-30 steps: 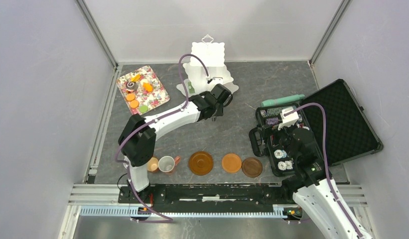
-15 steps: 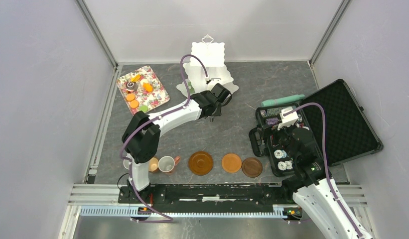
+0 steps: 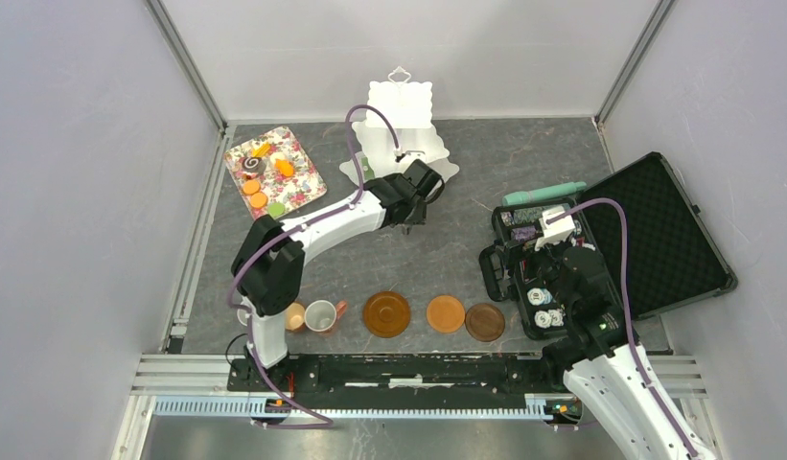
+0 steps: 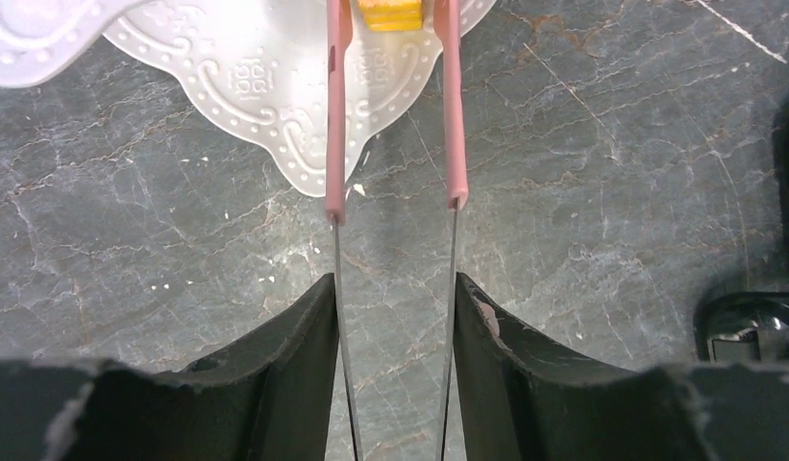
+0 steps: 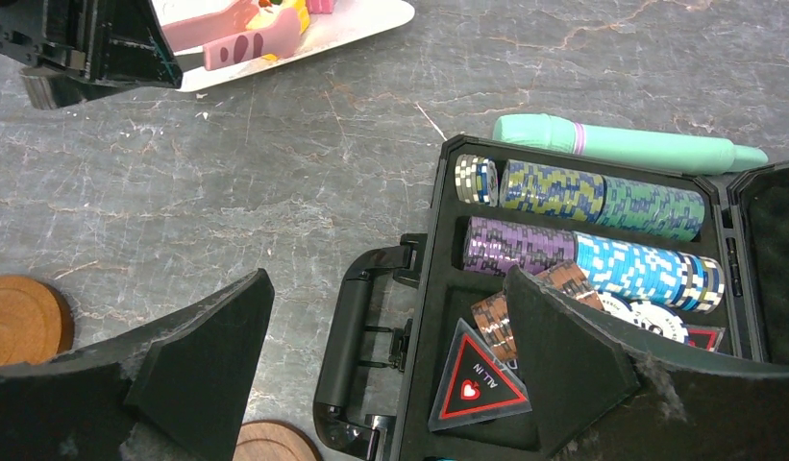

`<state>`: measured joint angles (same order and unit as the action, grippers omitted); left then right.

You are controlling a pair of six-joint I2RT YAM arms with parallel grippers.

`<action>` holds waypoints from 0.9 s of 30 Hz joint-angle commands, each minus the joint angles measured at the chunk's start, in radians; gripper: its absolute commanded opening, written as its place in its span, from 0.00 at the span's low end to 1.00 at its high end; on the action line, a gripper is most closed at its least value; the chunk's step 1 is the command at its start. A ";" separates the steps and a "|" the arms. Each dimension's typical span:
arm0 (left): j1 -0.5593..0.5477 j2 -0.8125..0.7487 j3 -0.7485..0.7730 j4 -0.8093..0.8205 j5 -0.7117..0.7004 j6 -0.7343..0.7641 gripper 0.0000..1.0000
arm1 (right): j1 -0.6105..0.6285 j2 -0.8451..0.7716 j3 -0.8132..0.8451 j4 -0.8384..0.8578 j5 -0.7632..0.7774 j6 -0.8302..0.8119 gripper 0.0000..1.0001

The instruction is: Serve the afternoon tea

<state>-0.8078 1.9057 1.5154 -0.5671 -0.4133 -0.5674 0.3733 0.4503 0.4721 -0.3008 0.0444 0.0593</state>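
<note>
My left gripper (image 4: 393,283) is shut on metal tongs with pink tips (image 4: 336,144). A yellow toy cake (image 4: 390,12) sits between the tong tips over the bottom tier of the white scalloped stand (image 4: 246,77), which stands at the back (image 3: 401,110). My left gripper (image 3: 418,187) is just in front of the stand. More toy cakes (image 3: 265,168) lie on the floral tray. Three mugs (image 3: 320,314) show by the left arm's base. Three brown-orange saucers (image 3: 386,313) line the front. My right gripper (image 5: 390,365) is open and empty above the case handle (image 5: 350,336).
The floral tray (image 3: 298,187) is at the back left. The open black case of poker chips (image 3: 648,240) fills the right side, its chips showing in the right wrist view (image 5: 582,192). A mint-green tube (image 5: 621,144) lies behind it. Grey walls enclose the table.
My left gripper with the tongs has edged slightly left and toward the stand. The right arm has not moved.
</note>
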 commanded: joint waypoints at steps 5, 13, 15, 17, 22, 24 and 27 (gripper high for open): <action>0.004 -0.220 -0.019 -0.075 0.117 0.043 0.47 | 0.004 -0.019 0.003 0.025 -0.001 0.010 0.98; 0.018 -0.477 -0.105 -0.285 0.119 0.078 0.46 | 0.005 -0.036 0.001 0.031 0.000 0.009 0.98; 0.045 -0.536 -0.132 -0.322 0.120 0.080 0.46 | 0.004 -0.037 0.002 0.032 -0.001 0.008 0.98; 0.094 -0.589 -0.156 -0.346 0.128 0.086 0.46 | 0.004 -0.037 0.002 0.031 -0.005 0.009 0.98; 0.356 -0.679 -0.206 -0.323 0.231 0.130 0.46 | 0.004 -0.034 0.000 0.033 -0.016 0.009 0.98; 0.473 -0.674 -0.195 -0.301 0.232 0.157 0.47 | 0.004 -0.029 0.000 0.035 -0.022 0.010 0.98; 0.595 -0.622 -0.162 -0.232 0.205 0.186 0.47 | 0.004 -0.026 -0.001 0.035 -0.026 0.009 0.98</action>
<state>-0.3309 1.2541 1.3163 -0.8799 -0.2214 -0.4675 0.3733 0.4202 0.4721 -0.3004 0.0338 0.0593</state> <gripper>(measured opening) 0.477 0.979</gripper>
